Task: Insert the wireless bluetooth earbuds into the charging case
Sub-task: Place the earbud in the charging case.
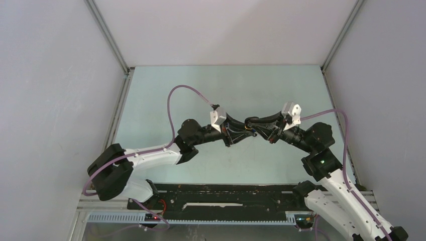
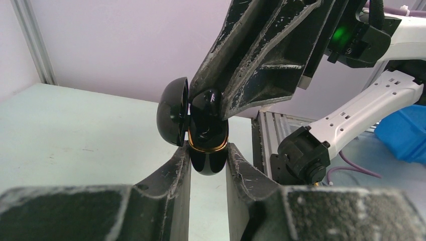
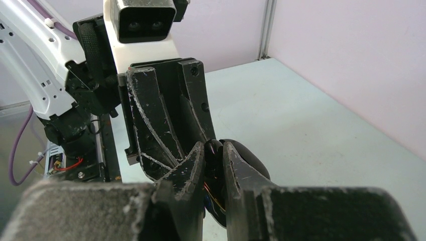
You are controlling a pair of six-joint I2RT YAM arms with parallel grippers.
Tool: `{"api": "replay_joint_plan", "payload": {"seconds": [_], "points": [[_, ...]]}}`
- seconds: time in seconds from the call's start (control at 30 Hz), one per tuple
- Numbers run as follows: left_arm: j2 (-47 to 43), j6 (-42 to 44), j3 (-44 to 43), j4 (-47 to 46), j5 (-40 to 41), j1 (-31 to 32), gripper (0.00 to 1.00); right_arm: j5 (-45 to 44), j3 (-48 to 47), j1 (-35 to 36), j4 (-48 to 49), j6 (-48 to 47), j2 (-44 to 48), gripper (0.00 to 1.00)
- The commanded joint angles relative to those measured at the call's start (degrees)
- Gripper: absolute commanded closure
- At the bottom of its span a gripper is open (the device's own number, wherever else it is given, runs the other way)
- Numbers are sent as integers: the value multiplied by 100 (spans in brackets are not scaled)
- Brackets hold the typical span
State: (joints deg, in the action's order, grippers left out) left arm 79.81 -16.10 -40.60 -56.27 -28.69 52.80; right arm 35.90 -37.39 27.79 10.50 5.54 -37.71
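the earbud (image 2: 207, 108), glossy black, sits in the mouth of the charging case (image 2: 207, 164), aloft over mid-table, pinched by the right gripper (image 3: 213, 149). the left gripper (image 2: 208, 150) clamps the case, lid (image 2: 172, 113) open. push straight along the bud's axis and let go only once seated. that long axis seems to run left-right, tip pointing left into the case.

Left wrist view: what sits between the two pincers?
An open charging case in the left pincer and a black earbud gripped by the right pincer, clearest in that view.
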Motion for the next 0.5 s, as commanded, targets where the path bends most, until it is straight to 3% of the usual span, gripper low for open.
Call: {"api": "replay_joint_plan", "payload": {"seconds": [0.0, 0.47], "points": [[-49, -94, -49, -314, -16, -15, 100, -125, 21, 1, 328, 132, 36, 100], [18, -174, -99, -314, -37, -15, 100, -177, 132, 86, 615, 358, -7, 100]]}}
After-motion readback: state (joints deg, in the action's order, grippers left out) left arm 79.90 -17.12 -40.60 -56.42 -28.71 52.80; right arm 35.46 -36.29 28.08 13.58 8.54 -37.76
